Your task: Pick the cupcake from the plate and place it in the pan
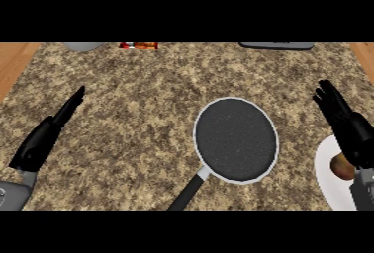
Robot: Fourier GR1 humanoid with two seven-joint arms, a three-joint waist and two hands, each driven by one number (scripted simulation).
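Nearest, at the lower edge, the pan's black handle (188,192) runs down-left from the pan. Lower right, a white plate (326,189) is cut off by the right edge. The cupcake (340,167) sits on that plate, a brownish lump partly hidden by the right wrist, so its shape is hard to read. It is on the plate, not in the pan. The right forearm (363,191) comes up over the plate. The right hand (349,129) hangs above the plate's far part, fingers straight and slightly spread, pointing away and grasping nothing; the cupcake lies just beside the wrist, not between the fingers. Lower left, the left forearm (13,191) shows grey. The left hand (44,139) rests released near the left side, fingers straight and together, tilted up-right, well apart from the pan. In the middle is the pan (235,141), dark inside with a pale rim, flat on the speckled brown counter (131,99), just left of the plate. At the far edge, all cut off: a grey thing (82,46) on the left, a red-orange item (139,45) beside it, and a dark flat thing (276,45) to the right. I cannot tell what these are. Wood floor (15,59) shows at both far corners.
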